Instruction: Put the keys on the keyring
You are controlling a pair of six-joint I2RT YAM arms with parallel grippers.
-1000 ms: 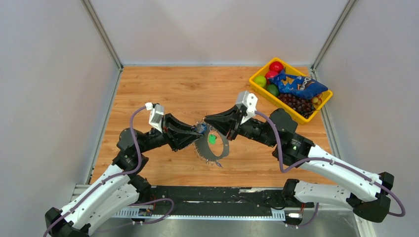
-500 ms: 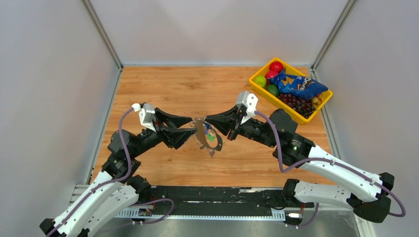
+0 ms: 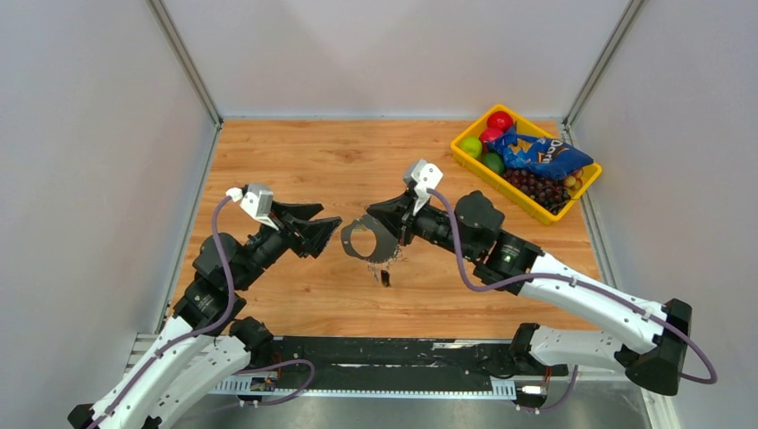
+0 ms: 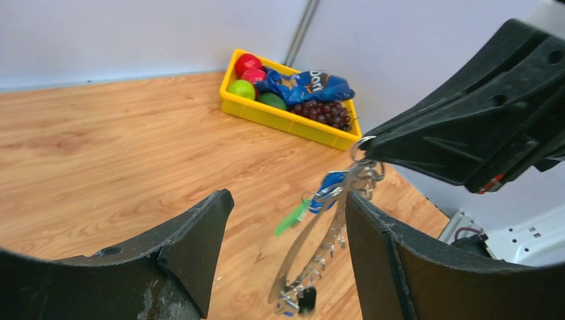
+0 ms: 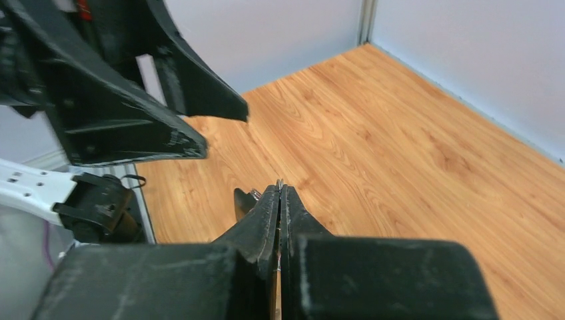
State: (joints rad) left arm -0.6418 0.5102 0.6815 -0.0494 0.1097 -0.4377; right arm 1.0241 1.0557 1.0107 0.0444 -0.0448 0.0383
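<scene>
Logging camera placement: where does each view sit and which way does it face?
Top external: above and behind the bases, looking down on the table; both arms show.
Left wrist: on the left arm, facing the right arm past its open left end effector at the keyring.
Right wrist: on the right arm, facing left along the shut right end effector.
Shared: top and left wrist both show the yellow basket.

The keyring (image 5: 279,183) hangs from the tips of the right jaws (keys (image 4: 326,192) blurred).
</scene>
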